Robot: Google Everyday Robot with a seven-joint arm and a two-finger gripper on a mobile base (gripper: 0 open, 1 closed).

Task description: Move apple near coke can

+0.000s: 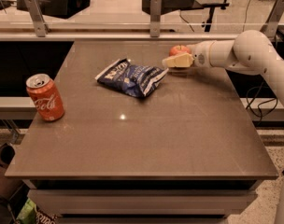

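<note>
The tool (176,60) hovers just beside the apple (180,48), the pickup step by the look of it; whether it grips, I cannot tell. The next move calls for a carry across the tabletop (156,134) to the coke can (45,98).

Cream gripper (172,61) at red apple (179,49); red can (45,99) w/ white script; dark-blue bag (131,77).

You have one raised view across the table (132,143) from its near edge. The gripper (173,61) sits right of centre, the table spreading left of it.

Beside the chip bag (132,76), the hand (170,60) hides the lower half of the apple (180,48).
</note>
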